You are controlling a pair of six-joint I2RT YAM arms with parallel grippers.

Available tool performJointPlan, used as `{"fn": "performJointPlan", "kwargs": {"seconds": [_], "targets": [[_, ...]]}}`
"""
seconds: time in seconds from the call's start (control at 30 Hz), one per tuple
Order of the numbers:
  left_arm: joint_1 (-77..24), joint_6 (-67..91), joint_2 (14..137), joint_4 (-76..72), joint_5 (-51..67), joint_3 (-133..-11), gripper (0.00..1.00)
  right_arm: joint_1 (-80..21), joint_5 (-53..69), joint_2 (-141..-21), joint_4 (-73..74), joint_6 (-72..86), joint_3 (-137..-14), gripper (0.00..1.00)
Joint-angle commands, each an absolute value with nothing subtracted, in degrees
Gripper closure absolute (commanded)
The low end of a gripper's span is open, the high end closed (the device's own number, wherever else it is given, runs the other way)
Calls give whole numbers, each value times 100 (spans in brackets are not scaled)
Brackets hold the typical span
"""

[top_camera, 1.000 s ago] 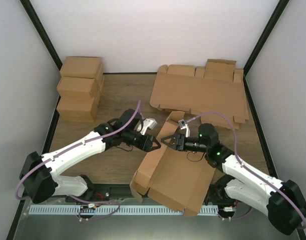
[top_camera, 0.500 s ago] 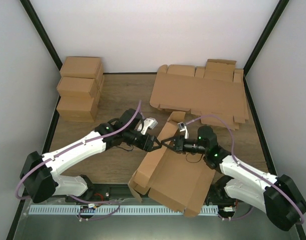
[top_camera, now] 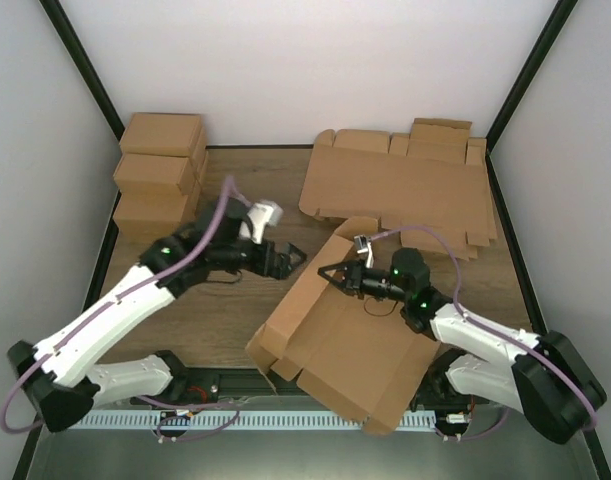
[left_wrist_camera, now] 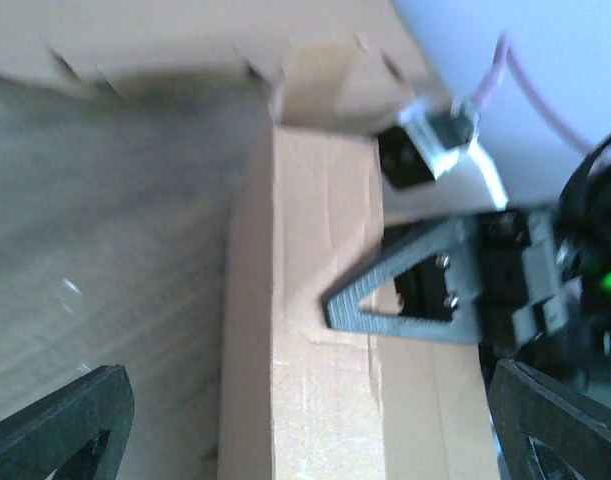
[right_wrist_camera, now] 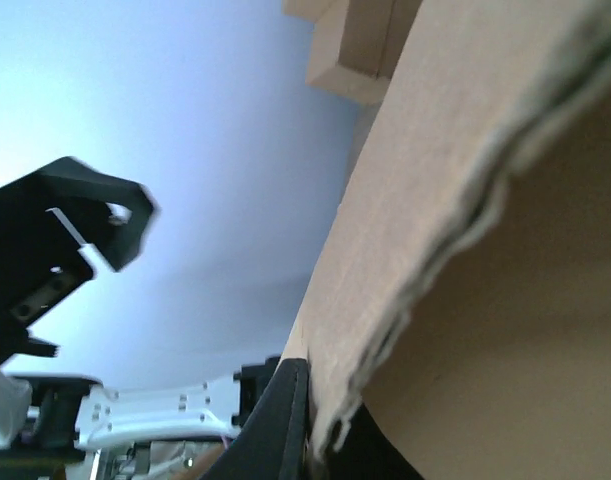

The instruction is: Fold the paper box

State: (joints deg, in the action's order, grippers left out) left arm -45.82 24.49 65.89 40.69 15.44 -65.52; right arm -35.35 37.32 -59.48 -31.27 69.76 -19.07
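The paper box (top_camera: 350, 345) lies half-formed on the near middle of the desk (top_camera: 225, 320). Its left wall is raised, and its near edge runs out past the desk's front edge. The right claw (top_camera: 325, 272) is pressed together on the top edge of that raised wall, near the box's far left corner. In the right wrist view ragged cardboard fills about the right half of the frame and the fingers show at the bottom, pinching its edge. The left claw (top_camera: 288, 257) stands spread wide just left of that corner, apart from the cardboard, and open wood stretches left of the box. The left wrist view is blurred.

Beyond the box lies a sheaf of flat blanks (top_camera: 400, 190); whether it touches the box's far flap is unclear. Far left of the box sit stacked folded boxes (top_camera: 160, 175). The box's near right corner covers part of the right arm's base.
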Motion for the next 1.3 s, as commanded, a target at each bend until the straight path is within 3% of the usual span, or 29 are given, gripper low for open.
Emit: {"fn": "performJointPlan", "kwargs": {"seconds": [0.0,0.2,0.43,1.0,1.27], "targets": [[-3828,2296,6116,4589,1163,-7130,0,-3535,3210,-6453,-3761,6885,-2711,99],[-2803,1693,6471,5103,1336,-7642,0,-3533,2908,-7565,-3955,6718,-3988,99],[-1697,1246,6904,4710,2164,-7621,0,-3522,2568,-8699,-4068,6627,-4782,99],[-1659,539,7718,4343,2058,-7339,1,-3520,2756,-10084,-4628,6776,-4918,99],[-1937,8,7670,4033,1732,-7142,0,-3516,2764,-10086,-3844,6303,-5295,99]]}}
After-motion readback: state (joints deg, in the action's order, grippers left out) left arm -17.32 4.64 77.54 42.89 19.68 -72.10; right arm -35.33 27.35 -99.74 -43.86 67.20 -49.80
